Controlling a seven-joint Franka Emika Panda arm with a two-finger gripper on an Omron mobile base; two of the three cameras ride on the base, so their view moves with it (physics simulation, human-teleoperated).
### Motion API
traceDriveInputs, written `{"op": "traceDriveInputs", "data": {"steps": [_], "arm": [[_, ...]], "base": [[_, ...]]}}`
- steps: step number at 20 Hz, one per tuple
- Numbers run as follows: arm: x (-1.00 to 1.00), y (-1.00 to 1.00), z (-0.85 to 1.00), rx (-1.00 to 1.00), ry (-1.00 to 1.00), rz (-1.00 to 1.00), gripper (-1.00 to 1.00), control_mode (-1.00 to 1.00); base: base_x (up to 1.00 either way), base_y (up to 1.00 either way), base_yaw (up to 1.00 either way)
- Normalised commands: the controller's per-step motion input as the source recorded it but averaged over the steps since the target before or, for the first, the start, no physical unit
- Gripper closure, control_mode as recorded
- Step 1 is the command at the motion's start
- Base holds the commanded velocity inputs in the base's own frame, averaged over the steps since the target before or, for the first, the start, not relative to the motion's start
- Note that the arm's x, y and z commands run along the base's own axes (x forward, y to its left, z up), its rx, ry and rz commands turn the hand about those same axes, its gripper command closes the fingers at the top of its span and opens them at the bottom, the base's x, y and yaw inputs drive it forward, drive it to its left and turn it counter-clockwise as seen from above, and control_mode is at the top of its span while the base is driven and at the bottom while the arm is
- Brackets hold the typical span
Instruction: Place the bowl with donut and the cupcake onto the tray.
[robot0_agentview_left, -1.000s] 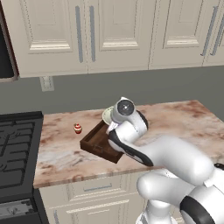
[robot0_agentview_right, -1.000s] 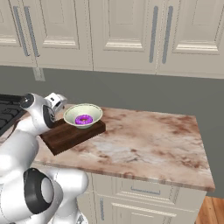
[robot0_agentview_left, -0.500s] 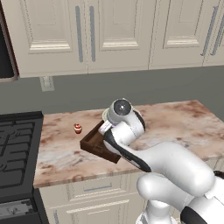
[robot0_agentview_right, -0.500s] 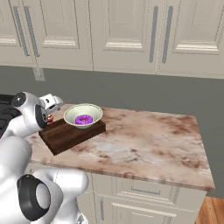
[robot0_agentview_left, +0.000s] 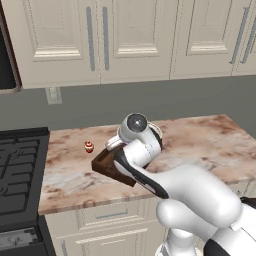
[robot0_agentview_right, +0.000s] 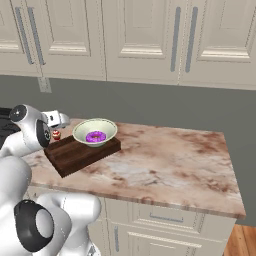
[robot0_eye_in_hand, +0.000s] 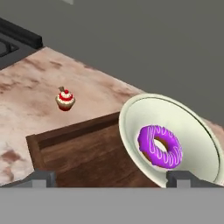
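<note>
No writing or brand mark shows anywhere; the bowl (robot0_eye_in_hand: 175, 140) with the donut (robot0_eye_in_hand: 159, 146) sits on the tray (robot0_eye_in_hand: 83, 157), the cupcake (robot0_eye_in_hand: 65, 100) stands on the counter (robot0_agentview_right: 165, 165), and the gripper (robot0_eye_in_hand: 111, 178) hangs with jaws spread.

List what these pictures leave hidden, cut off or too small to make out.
- Bowl: in the left base view the arm covers nearly all of it; just a rim sliver shows.
- Tray: left base view, its right part sits behind the arm.
- Cupcake: right base view, partly behind the arm, too small for detail.
- Gripper: hand view, the bottom edge cuts the fingers to their tips.
- Stove: left base view, cut by the left edge.
</note>
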Motion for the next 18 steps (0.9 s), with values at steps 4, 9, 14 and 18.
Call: {"op": "traceDriveInputs", "data": {"steps": [4, 9, 14, 18], "arm": [[0.00, 0.23, 0.00, 0.16, 0.01, -0.17, -1.00, -1.00], [0.00, 0.14, 0.11, 0.18, 0.05, -0.13, -1.00, -1.00], [0.04, 0.12, 0.12, 0.09, 0.15, -0.07, -1.00, -1.00], [0.16, 0.19, 0.00, 0.03, 0.20, -0.05, -1.00, -1.00]], "base": [[0.00, 0.00, 0.00], [0.00, 0.00, 0.00], [0.00, 0.00, 0.00], [0.00, 0.00, 0.00]]}}
